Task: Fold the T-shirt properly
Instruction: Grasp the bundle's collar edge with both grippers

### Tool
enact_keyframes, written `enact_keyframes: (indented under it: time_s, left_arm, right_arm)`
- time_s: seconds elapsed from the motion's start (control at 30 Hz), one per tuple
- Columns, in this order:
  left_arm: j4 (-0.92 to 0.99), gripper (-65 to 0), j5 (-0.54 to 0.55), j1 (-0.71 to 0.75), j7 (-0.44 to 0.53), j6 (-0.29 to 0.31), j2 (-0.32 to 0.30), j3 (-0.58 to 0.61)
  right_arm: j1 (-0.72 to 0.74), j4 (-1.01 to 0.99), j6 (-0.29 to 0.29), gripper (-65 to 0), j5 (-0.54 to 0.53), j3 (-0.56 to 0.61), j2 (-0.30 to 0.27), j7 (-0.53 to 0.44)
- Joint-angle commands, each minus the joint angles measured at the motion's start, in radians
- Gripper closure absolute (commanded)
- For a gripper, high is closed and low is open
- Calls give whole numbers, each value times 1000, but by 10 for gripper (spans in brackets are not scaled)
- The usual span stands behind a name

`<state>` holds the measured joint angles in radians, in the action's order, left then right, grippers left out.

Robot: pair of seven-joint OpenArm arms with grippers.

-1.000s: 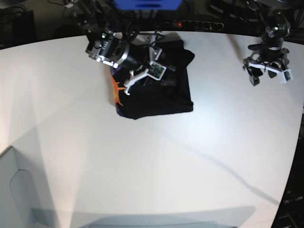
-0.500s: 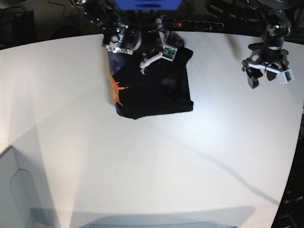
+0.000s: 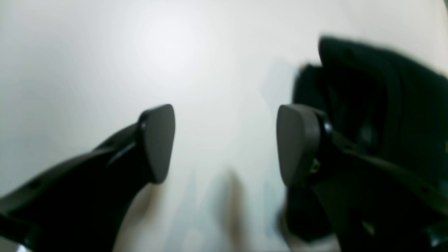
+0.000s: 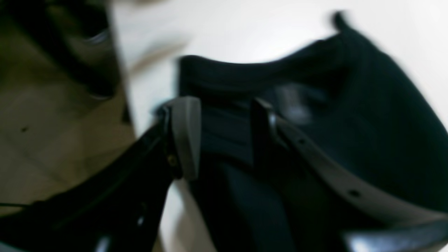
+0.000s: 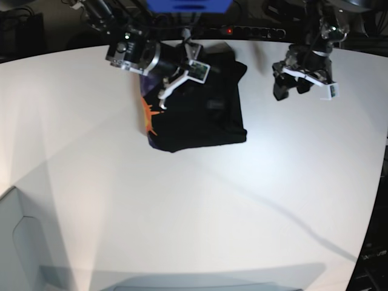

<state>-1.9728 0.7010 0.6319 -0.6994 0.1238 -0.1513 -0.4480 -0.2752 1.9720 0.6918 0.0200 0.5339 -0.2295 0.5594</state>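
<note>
The black T-shirt lies folded into a rough square at the back middle of the white table, with an orange print showing at its left edge. My right gripper hovers over the shirt's back left part. In the right wrist view its fingers stand apart with the dark cloth behind them, nothing clearly pinched. My left gripper is open above bare table to the right of the shirt. The left wrist view shows its pads wide apart and the shirt's edge at the right.
A blue object and a power strip with a red light sit behind the table's back edge. A pale grey panel stands at the lower left. Dark clutter lies beyond the table's right edge.
My left arm has swung leftwards from the table's far right towards the shirt. My right gripper has shifted from the shirt's back edge to over its left part. The shirt lies as before.
</note>
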Motion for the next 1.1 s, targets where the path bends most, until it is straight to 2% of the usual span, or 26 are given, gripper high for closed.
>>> enact_keyframes:
  time_s: [0.0, 0.2, 0.6, 0.97, 1.03, 1.07]
  left_arm:
    - [-15, -442, 16, 15, 14, 4, -9, 21]
    - [-20, -528, 18, 64, 14, 4, -12, 104]
    - [-18, -528, 18, 50, 20, 4, -12, 285]
    - [-13, -525, 6, 18, 16, 4, -12, 363]
    - [-13, -506, 6, 19, 16, 4, -12, 363]
    - [-13, -470, 6, 19, 16, 4, -12, 361]
  right_arm:
    - [3, 17, 6, -245, -18, -18, 17, -28]
    - [1, 14, 6, -246, -18, -111, 38, -28]
    - [3, 10, 6, -246, -18, -117, 38, -26]
    - [4, 7, 6, -246, -18, -117, 38, -20]
    - [4, 7, 6, -246, -18, -117, 38, -19]
    - [4, 7, 6, -246, -18, -117, 38, -19]
